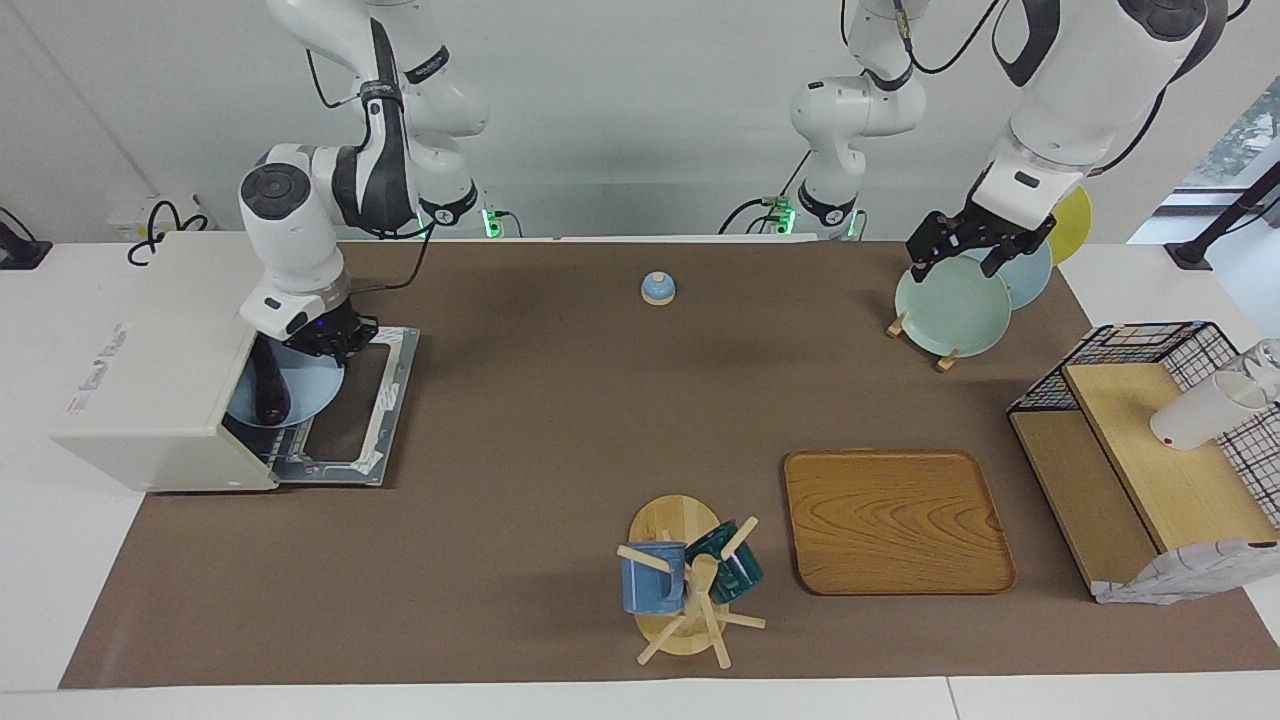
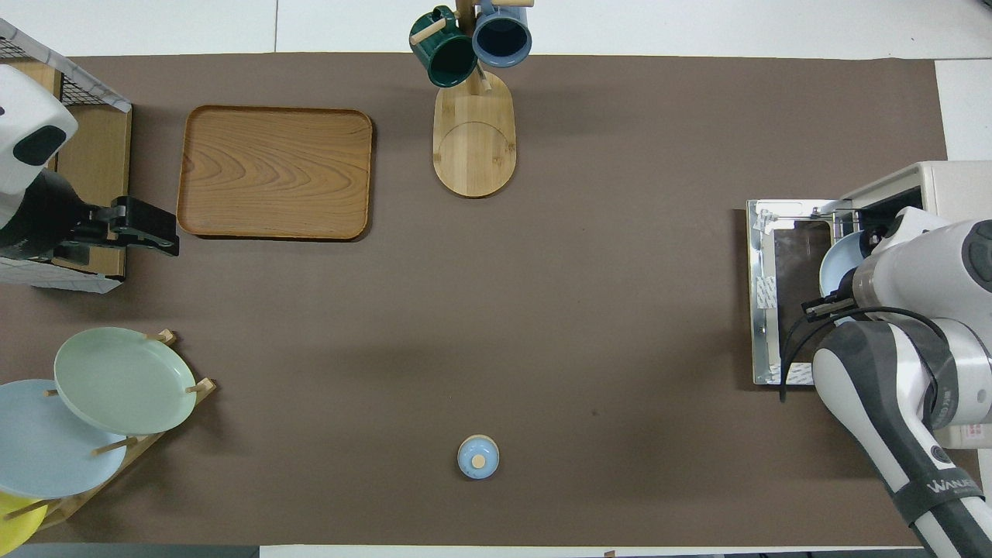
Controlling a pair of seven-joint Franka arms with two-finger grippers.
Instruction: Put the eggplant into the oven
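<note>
The cream-white oven (image 1: 150,390) stands at the right arm's end of the table with its door (image 1: 355,420) folded down flat. A pale blue plate (image 1: 300,385) lies in the oven's mouth. The dark eggplant (image 1: 270,385) lies on that plate. My right gripper (image 1: 330,345) is down at the plate's rim, over the open door, shut on the plate. In the overhead view the right arm hides the eggplant, and only the plate's edge (image 2: 837,263) shows. My left gripper (image 1: 965,258) hangs open and empty near the plate rack.
A rack holds green (image 1: 950,308), blue and yellow plates beside the left arm. A wire-and-wood shelf (image 1: 1150,450) with a white cup, a wooden tray (image 1: 895,520), a mug tree (image 1: 685,580) with two mugs, and a small blue bell (image 1: 657,288) stand on the brown mat.
</note>
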